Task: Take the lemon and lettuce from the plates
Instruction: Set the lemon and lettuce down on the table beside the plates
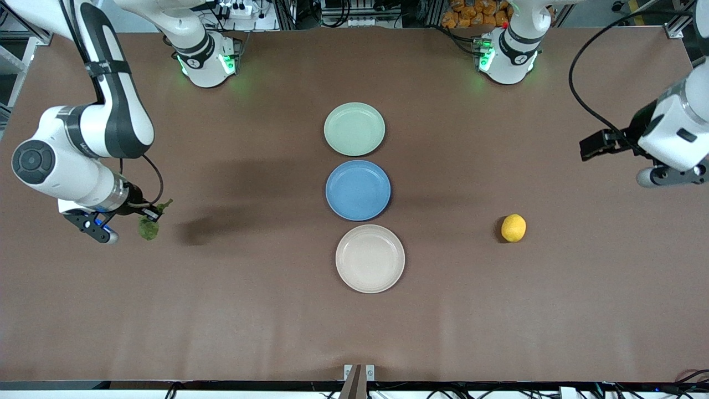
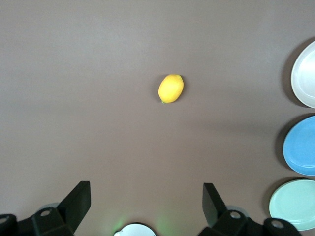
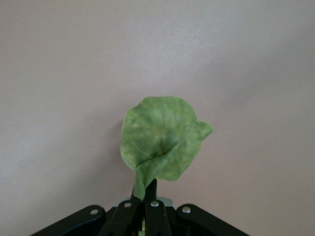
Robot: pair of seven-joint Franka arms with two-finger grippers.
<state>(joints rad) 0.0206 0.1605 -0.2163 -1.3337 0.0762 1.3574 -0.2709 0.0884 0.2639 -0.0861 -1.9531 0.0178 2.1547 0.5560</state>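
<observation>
**A:** Where is the lemon?

**B:** On the bare table, toward the left arm's end, well apart from the plates. It lies on its side, roughly level with the beige plate in nearness to the front camera. Nothing touches it.

**A:** And the lettuce?

**B:** Off the plates too. The right gripper has its fingers pinched together on the leaf's stem end, and the leaf hangs from them over the table at the right arm's end. In the right wrist view the leaf fans out wide and wrinkled past the fingertips, with only brown table beneath it.

**A:** The plates?

**B:** Three in a row down the middle of the table: the mint plate farthest from the front camera, the blue plate between, the beige plate nearest. They sit just beside one another. All three hold nothing.

**A:** What about the left gripper?

**B:** It hangs over the table at the left arm's end, fingers spread wide and holding nothing. In the left wrist view the lemon lies on the table well clear of the fingertips, and the three plates show at the edge of that view.
</observation>
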